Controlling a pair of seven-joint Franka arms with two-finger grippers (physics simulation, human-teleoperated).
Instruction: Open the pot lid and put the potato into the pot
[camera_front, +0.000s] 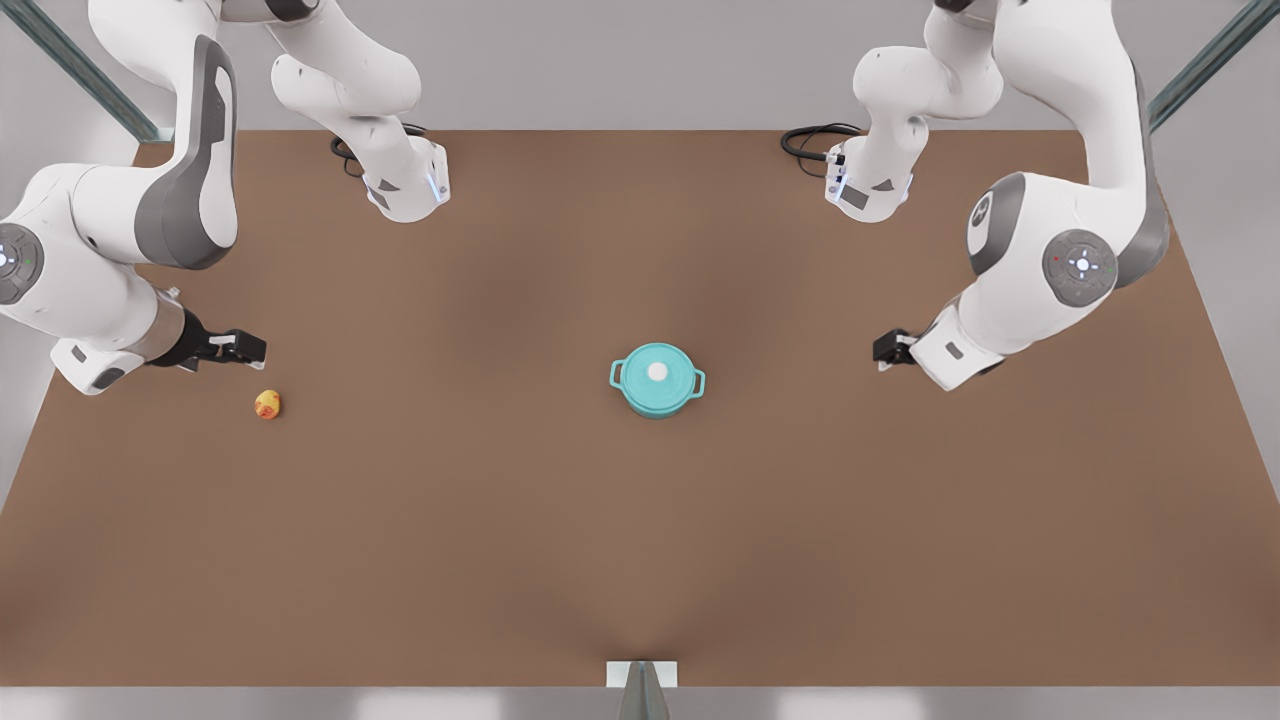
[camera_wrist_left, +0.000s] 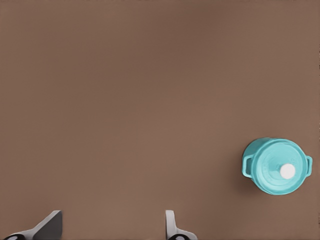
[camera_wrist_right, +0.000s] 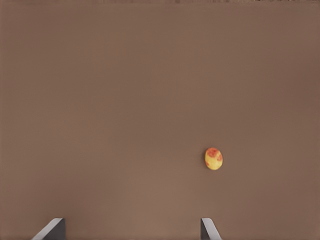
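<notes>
open table, two small obstacles

bare brown table (camera_front: 640, 550) lies all around the pot (camera_front: 657, 392), its lid (camera_front: 656, 373) seated on top. the potato (camera_front: 267, 404) sits well apart, with free space on every side.

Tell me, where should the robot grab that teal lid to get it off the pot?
Probably by the small white knob at the centre of the pot lid, coming straight down from above. The lid lies flat and about as wide as the pot, so its rim offers little to pinch, while the knob stands up. The open left gripper is nearer than the open right gripper.
</notes>
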